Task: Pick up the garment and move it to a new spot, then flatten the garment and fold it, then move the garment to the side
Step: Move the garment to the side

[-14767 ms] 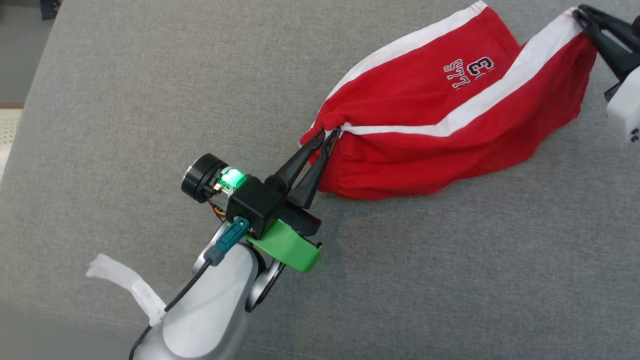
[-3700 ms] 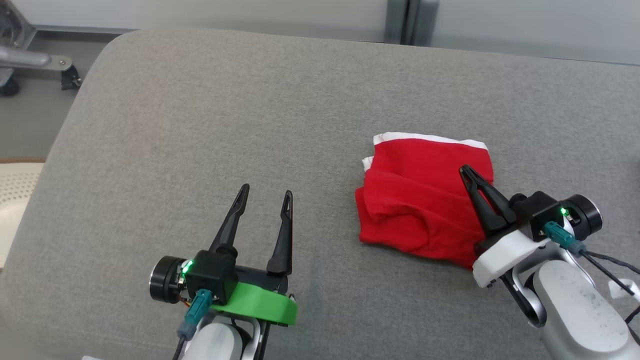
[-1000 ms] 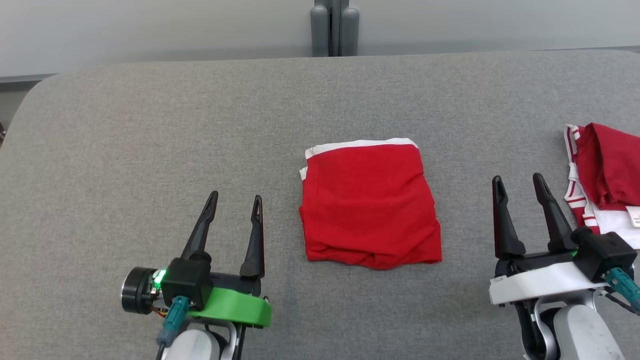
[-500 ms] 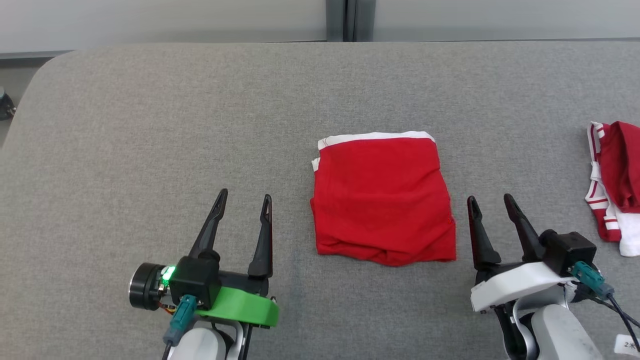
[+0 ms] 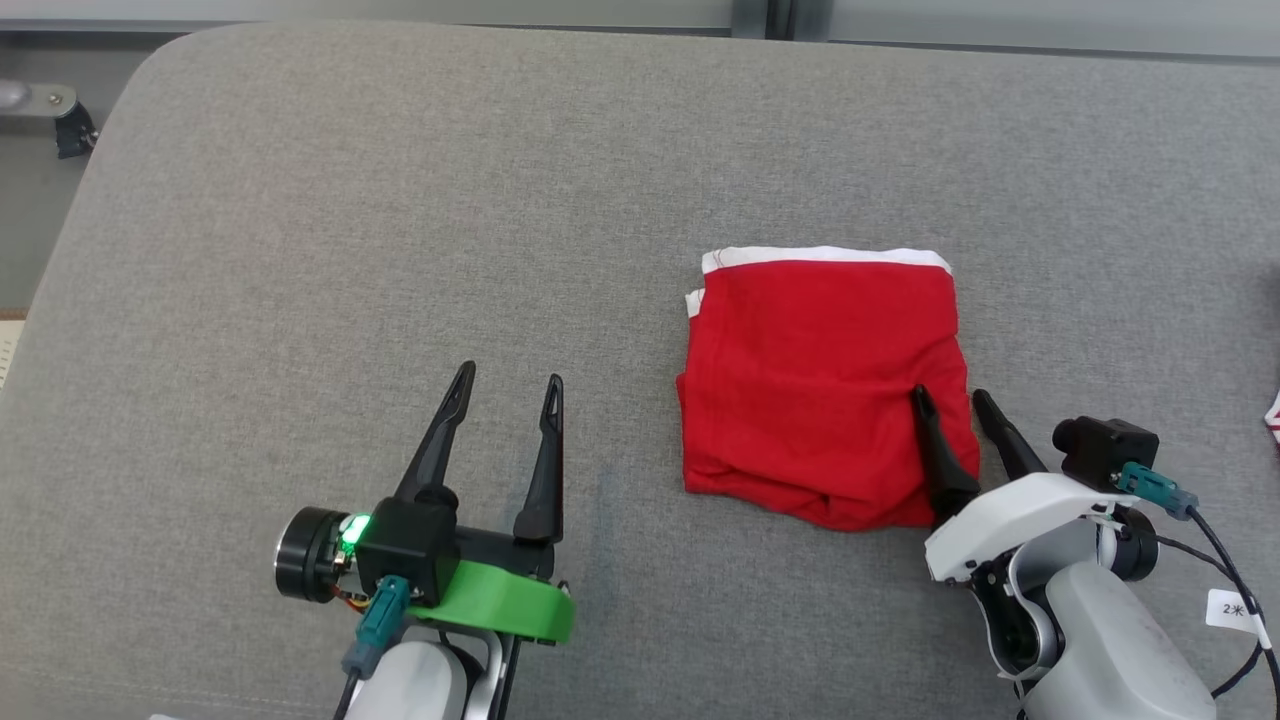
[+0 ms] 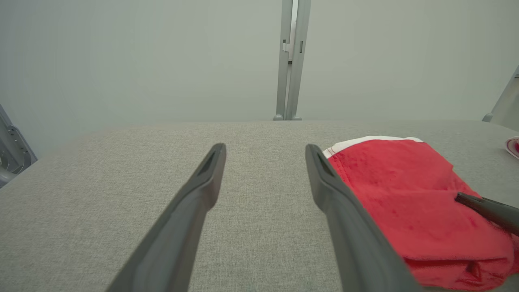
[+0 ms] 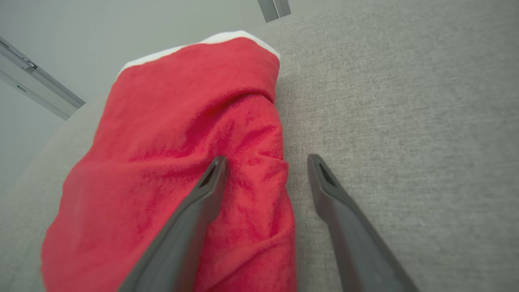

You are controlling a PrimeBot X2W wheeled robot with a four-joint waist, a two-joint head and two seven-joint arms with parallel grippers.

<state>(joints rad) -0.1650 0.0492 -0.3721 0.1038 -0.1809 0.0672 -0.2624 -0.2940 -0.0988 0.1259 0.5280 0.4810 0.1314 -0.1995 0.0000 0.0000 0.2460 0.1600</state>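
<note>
The folded red garment (image 5: 820, 380) lies flat on the grey padded desk (image 5: 400, 200), right of centre in the head view, its white band along the top edge. Half a second ago the right claw (image 5: 949, 394) stood just off the garment's right side with both fingers over bare grey. Now it has come in on the lower right corner. In the right wrist view one finger lies over the red cloth (image 7: 182, 121) and the other over the grey just beside the edge, so the edge sits between them. The whole head view has also slid, which is the camera turning, not the garment travelling.

Both claws are released. The right one is spread and holds nothing yet. The left claw (image 5: 511, 375) hovers spread, well to the left of the garment, in the lower middle of the frame.

Folding looks finished, so this reads as the set-up for the last step: pinch that edge and carry the garment aside.
</note>
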